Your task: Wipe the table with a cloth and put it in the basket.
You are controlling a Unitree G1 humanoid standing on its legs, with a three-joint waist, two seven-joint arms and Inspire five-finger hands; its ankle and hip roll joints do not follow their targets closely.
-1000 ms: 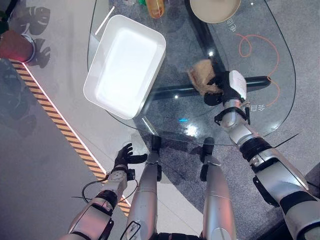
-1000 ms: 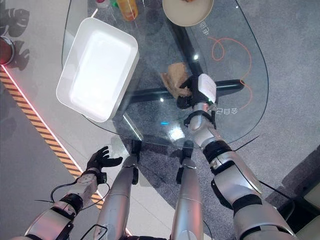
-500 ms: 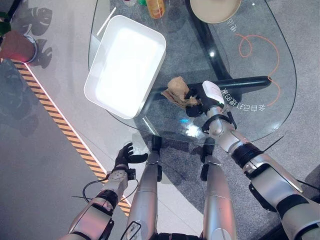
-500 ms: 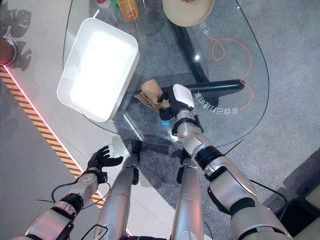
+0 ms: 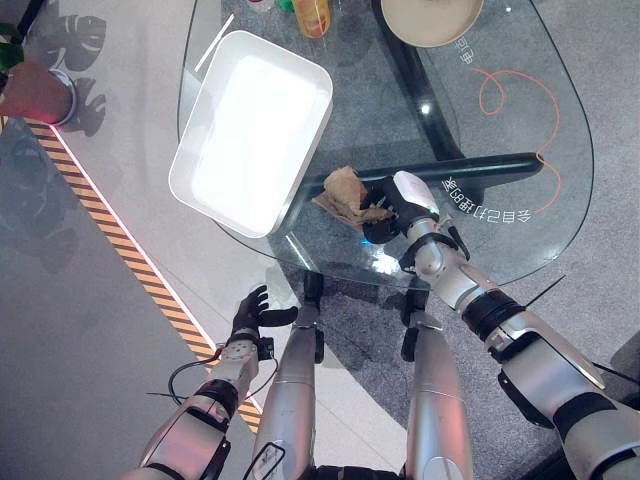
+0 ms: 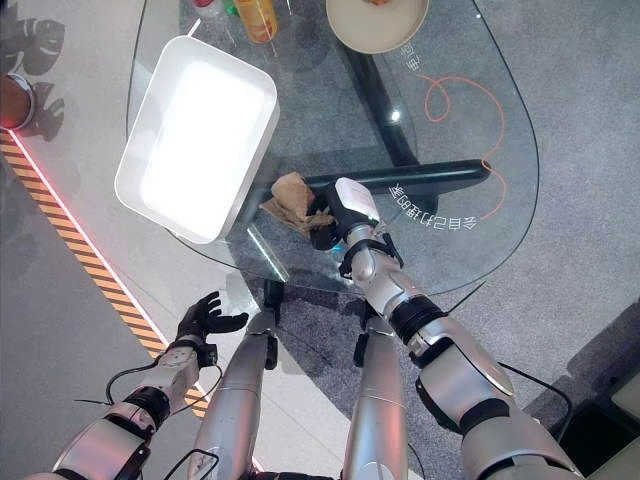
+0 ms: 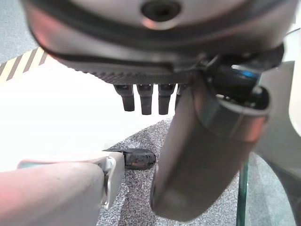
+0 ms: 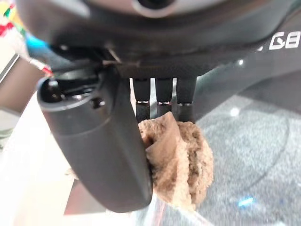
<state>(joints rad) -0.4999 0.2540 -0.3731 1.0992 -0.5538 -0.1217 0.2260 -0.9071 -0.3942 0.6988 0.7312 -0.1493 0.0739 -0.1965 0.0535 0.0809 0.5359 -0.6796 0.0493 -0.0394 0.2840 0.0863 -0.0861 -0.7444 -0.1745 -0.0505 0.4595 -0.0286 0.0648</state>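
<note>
Cloth [image 5: 345, 192]: brown, bunched on the glass table [image 5: 520, 120], just beside the white basket [image 5: 250, 130]. My right hand [image 5: 400, 205] pinches it, thumb against fingers. Step, as I judge it: wiping ending; next, lift it over the rim and release. Left hand [image 5: 250, 312]: low, off the table, fingers relaxed, holding nothing.

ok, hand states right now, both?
Left hand: open, holding nothing, down beside the table.
Right hand: shut on the brown cloth, near the white basket.
</note>
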